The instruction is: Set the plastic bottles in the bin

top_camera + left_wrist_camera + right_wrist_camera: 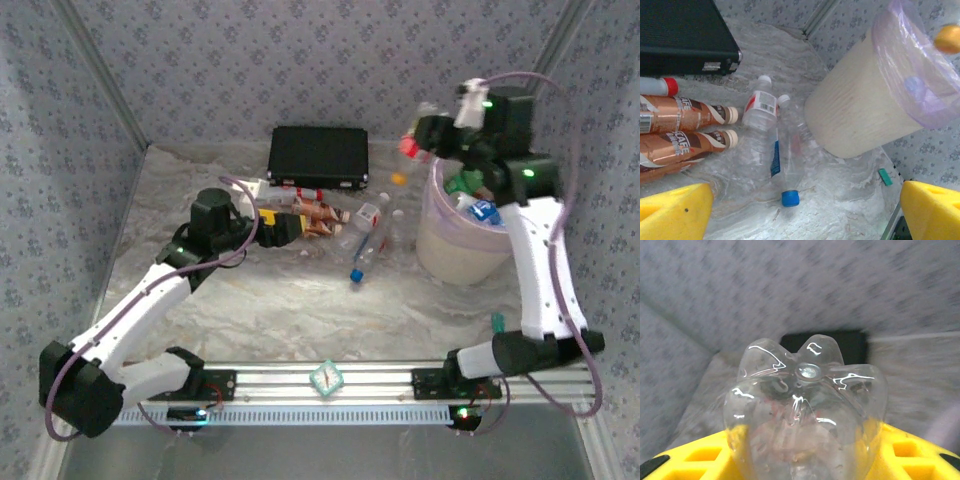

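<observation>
Left pincer (298,228) wide open, empty, just left of brown bottles (680,125) on worktop (300,300). Loose bottles (760,107) lie right of those, near the bin (450,250). Right pincer (802,455) clamped on a clear bottle (805,390), base toward camera, above bin's far-left rim. Some bottles already inside bin.

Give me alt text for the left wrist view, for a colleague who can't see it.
Left hand open over a clear blue-capped bottle lying on the table beside a white-capped one. Two brown coffee bottles and a black case lie left; the bag-lined bin stands right.
</observation>
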{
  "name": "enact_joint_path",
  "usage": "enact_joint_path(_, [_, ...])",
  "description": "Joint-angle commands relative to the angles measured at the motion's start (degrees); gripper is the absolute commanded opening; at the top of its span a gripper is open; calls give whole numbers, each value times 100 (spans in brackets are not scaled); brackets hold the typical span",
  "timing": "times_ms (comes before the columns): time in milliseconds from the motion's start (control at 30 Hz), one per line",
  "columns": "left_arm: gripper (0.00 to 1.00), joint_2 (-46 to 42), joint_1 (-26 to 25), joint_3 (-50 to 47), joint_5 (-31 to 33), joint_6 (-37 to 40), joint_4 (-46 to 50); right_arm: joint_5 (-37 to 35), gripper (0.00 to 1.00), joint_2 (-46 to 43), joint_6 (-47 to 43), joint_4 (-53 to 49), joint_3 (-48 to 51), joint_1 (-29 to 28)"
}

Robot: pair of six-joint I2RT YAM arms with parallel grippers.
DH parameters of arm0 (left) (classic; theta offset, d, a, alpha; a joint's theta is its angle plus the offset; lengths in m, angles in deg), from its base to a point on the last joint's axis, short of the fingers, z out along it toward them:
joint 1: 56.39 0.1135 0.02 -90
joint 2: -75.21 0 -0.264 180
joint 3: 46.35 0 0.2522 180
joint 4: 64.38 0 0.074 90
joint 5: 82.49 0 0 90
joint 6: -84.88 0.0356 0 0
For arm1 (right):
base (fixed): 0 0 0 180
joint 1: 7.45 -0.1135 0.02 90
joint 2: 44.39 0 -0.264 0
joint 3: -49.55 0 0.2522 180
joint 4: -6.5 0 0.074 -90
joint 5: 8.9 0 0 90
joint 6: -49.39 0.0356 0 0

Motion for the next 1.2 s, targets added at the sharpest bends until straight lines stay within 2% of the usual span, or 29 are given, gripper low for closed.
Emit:
enact_joint_path(0, [96, 39, -79, 255, 65, 195, 193, -683, 45, -214, -379, -821, -345, 516])
enact_joint_path(200, [96, 157, -89, 357, 200, 276, 374, -1774, 44, -157, -897, -1687, -472, 1433])
enact_joint_path(400, [95, 490, -85, 559, 249, 189, 498, -1999, 44, 265, -1055, -1714, -105, 1763])
enact_joint_path(600, [95, 490, -83, 479, 334, 135, 539, -1746, 41, 821, -953, -1361, 401, 1688])
enact_joint_path(800, [95, 383, -85, 462, 473, 292, 784, -891, 41, 1156, -638, -884, 1006, 1615])
enact_joint_path(1000, [95, 289, -64, 383, 537, 356, 853, -793, 43, 1619, -493, -900, 1277, 1567])
enact_joint_path(1100, [95, 302, -68, 375, 534, 373, 855, -651, 50, 1744, -476, -892, 1287, 1546])
enact_joint_path(1167, [95, 327, -66, 405, 524, 379, 867, -690, 59, 1720, -458, -926, 1213, 1530])
